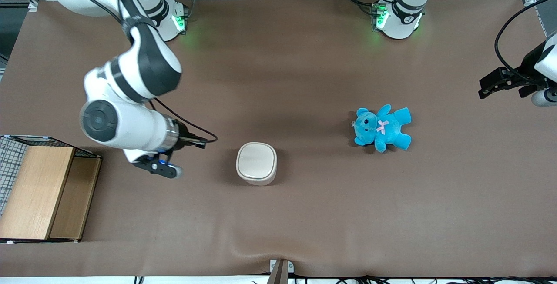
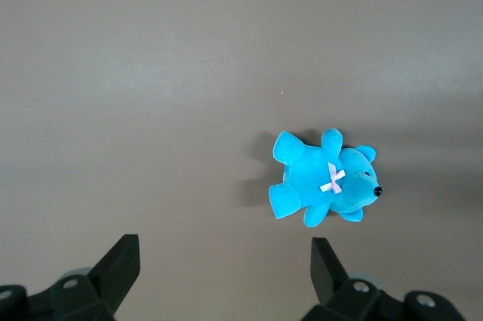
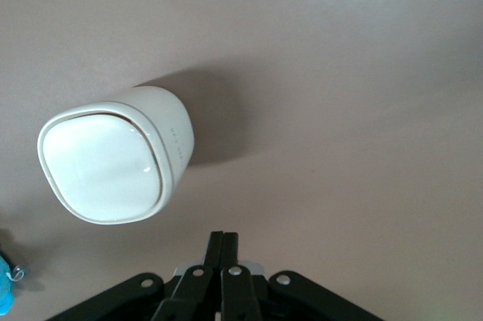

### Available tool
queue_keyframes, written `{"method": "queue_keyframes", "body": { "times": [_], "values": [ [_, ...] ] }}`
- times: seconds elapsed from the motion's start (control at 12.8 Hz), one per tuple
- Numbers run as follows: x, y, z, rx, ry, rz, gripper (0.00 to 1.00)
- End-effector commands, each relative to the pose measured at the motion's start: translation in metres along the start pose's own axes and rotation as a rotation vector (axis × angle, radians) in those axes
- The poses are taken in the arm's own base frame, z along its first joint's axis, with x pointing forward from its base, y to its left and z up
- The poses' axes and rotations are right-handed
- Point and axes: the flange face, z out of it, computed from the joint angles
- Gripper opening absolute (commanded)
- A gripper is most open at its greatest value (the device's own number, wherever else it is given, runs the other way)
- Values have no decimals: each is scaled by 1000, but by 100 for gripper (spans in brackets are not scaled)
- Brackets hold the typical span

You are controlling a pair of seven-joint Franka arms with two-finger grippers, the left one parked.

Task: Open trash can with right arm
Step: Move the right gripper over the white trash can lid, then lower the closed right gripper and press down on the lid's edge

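The trash can (image 1: 256, 163) is a small off-white rounded-square bin standing on the brown table, its flat lid down. In the right wrist view the trash can (image 3: 113, 158) shows its lid and one side wall. My right arm (image 1: 130, 101) reaches down over the table toward the working arm's end. Its black gripper (image 1: 196, 142) hovers beside the bin, a short gap away, pointing at it. That gripper (image 3: 223, 236) is shut, the two fingers pressed together with nothing between them.
A blue teddy (image 1: 382, 128) lies on the table toward the parked arm's end, also in the left wrist view as the teddy (image 2: 324, 185). A wooden box with wire mesh (image 1: 39, 192) stands at the working arm's end, near the table's front edge.
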Motion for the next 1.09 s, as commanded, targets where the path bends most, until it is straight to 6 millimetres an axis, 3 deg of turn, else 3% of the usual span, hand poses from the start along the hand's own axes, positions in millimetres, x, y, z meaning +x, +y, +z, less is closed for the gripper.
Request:
{"method": "queue_keyframes", "body": {
  "times": [0.0, 0.23, 0.55, 1.01],
  "values": [
    [-8, -34, 11, 12, 58, 9, 0],
    [-8, -57, 31, 23, 131, -32, 0],
    [-2, -67, 61, -23, 185, -75, 0],
    [1, -80, 80, -4, 205, -94, 0]
  ]
}}
